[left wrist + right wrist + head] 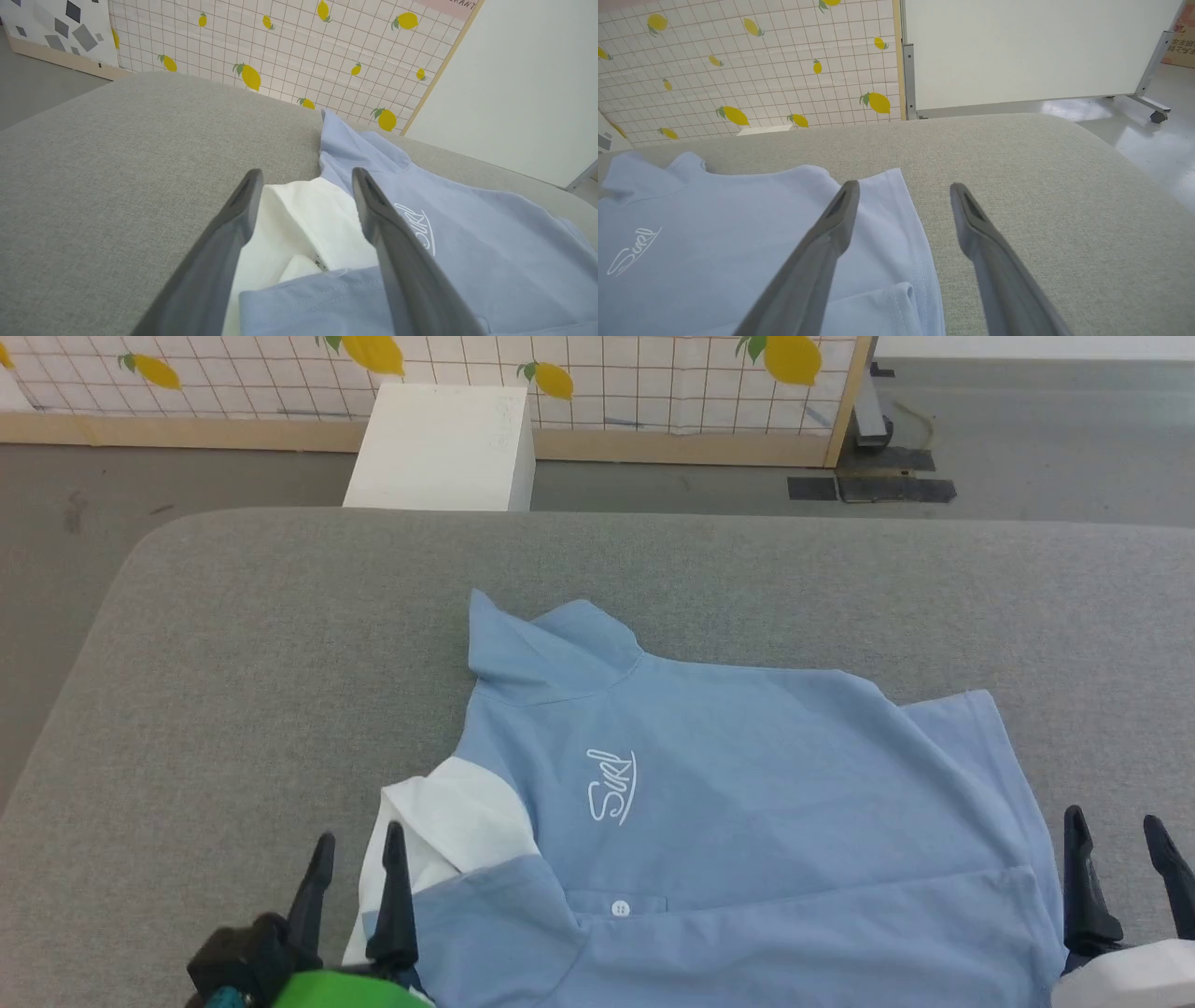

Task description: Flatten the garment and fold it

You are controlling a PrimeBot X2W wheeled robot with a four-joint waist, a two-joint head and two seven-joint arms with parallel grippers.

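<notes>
Spread left gripper (359,835) above garment (747,775) sleeve; right gripper (1113,817) at its edge.

We read a white script logo (611,788) on the chest of the light blue knit polo shirt (747,821); it looks like "Surf", but the last letter is unclear. A pink panel (444,4) shows the cut-off letters "RANT". Red characters on a brown cardboard box (1181,42) are too small to read.

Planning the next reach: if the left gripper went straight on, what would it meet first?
Probably the white sleeve of the shirt, framed between the left gripper's open fingers; depth is unclear.
</notes>
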